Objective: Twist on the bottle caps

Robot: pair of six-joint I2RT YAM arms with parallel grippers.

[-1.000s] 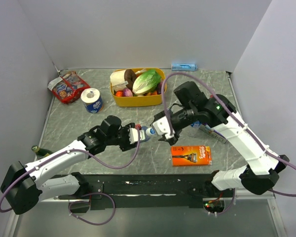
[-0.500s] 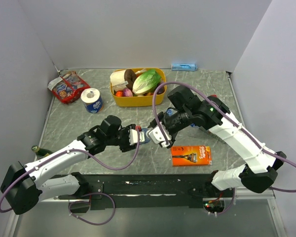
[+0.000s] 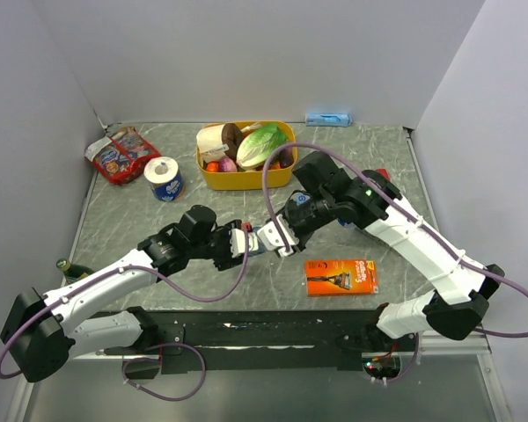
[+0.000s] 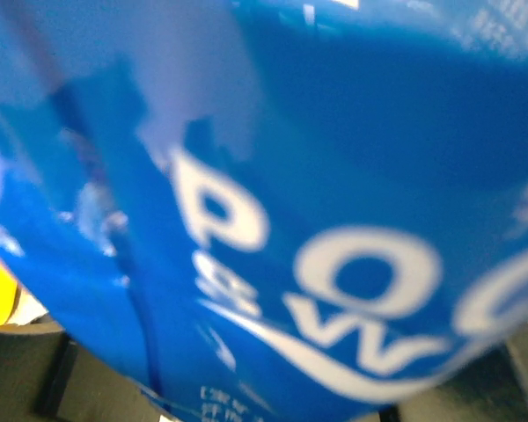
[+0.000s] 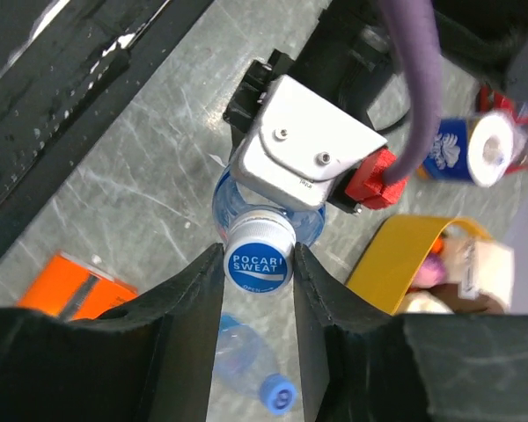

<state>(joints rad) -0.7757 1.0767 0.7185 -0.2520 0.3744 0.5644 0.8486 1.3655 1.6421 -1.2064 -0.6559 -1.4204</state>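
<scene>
The right tool (image 5: 257, 274) pinched the bottle cap (image 5: 259, 262) between its fingers, atop the bottle (image 5: 310, 230) directly ahead. The left tool (image 3: 245, 243) was clamped on that bottle at its label (image 4: 290, 220). The twist would likely go best with the cap square to the neck and the bottle held firm. The cap showed a blue printed top with a pale rim, and the bottle was clear.

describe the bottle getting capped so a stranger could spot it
In front of the yellow tub, both grippers meet. The left gripper holds a clear bottle with a blue label, and the right gripper pinches its blue cap; the other bottle lies loose.
</scene>
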